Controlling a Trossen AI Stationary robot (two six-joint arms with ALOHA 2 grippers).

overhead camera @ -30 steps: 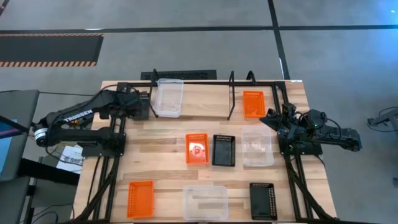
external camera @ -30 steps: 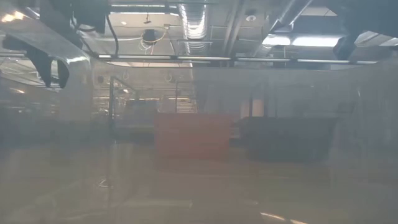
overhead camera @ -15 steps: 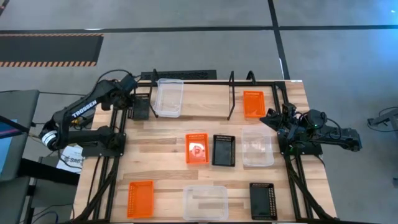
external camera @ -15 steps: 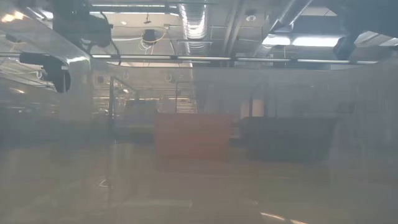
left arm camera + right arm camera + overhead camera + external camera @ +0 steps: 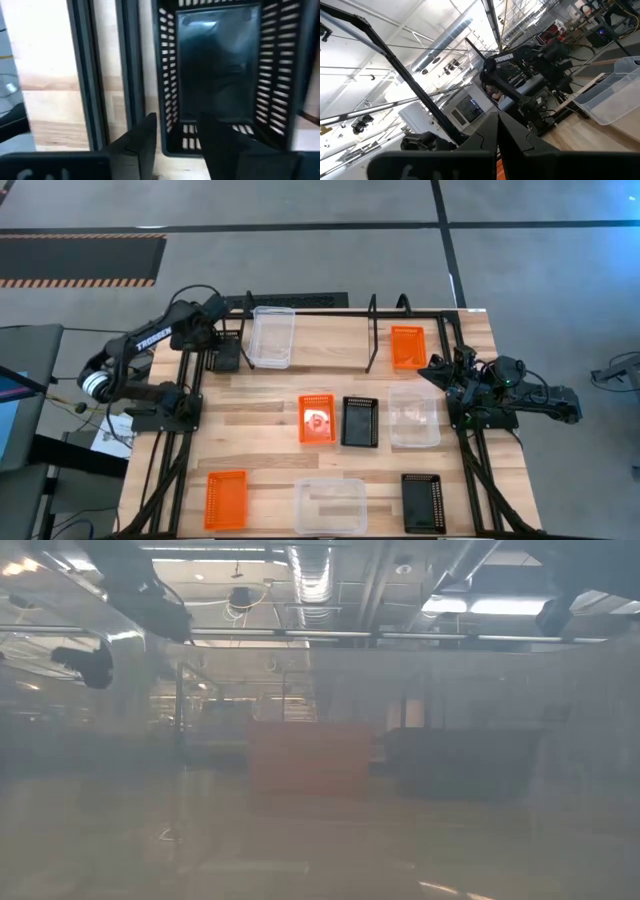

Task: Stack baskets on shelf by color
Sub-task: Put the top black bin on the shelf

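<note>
Nine baskets are in play, and I count one on the shelf [image 5: 330, 360] so far: a clear basket [image 5: 272, 336] at its left. Working left to right, my left gripper [image 5: 176, 146] sits at the shelf's left end with its fingers straddling the near short wall of a black basket [image 5: 220, 75], one finger outside and one inside; they are open, not clamped on that wall. The basket's long axis runs straight away from the jaws, and it stands on the table just left of the clear basket, beside the wire frame. The shelf's free space lies to the right, past the clear basket, so the left arm is the nearer one for it. Eight baskets lie on the table [image 5: 260, 405]. My right gripper [image 5: 437, 373] waits near the table's right edge, fingers together.
</note>
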